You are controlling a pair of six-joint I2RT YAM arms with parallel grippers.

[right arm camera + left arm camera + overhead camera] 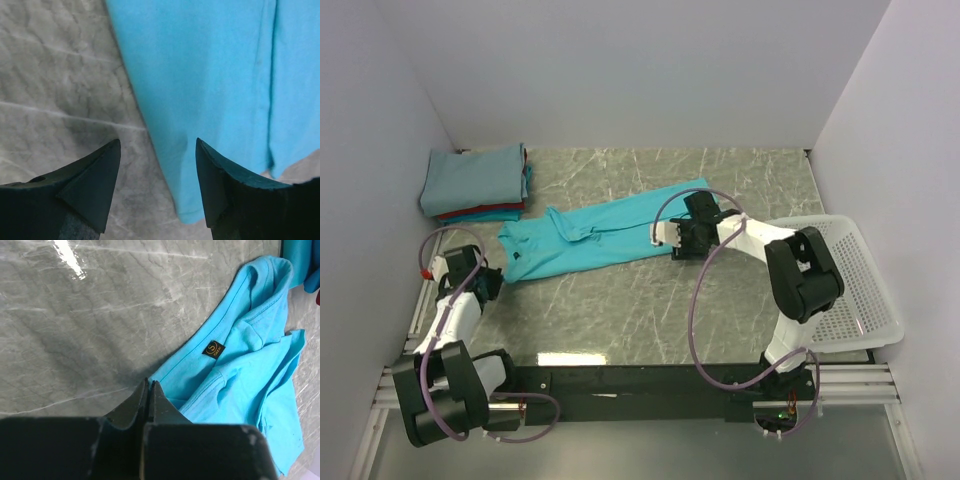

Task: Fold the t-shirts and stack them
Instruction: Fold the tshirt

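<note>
Turquoise t-shirt [610, 232], black S label [213, 348], left fingers [142, 401] closed, right fingers [100, 175] wide, empty

Only one marking shows: a small black neck label [213, 349] sewn inside the collar of the turquoise t-shirt [240, 385]. It has a gold "S" in a circle. The tiny gold line under it is too small to read. No other text is legible.

free: bare table [620, 310] near side of turquoise shirt [610, 235] | blocked: folded stack [475, 182] far-left, basket [865, 290] right
</note>
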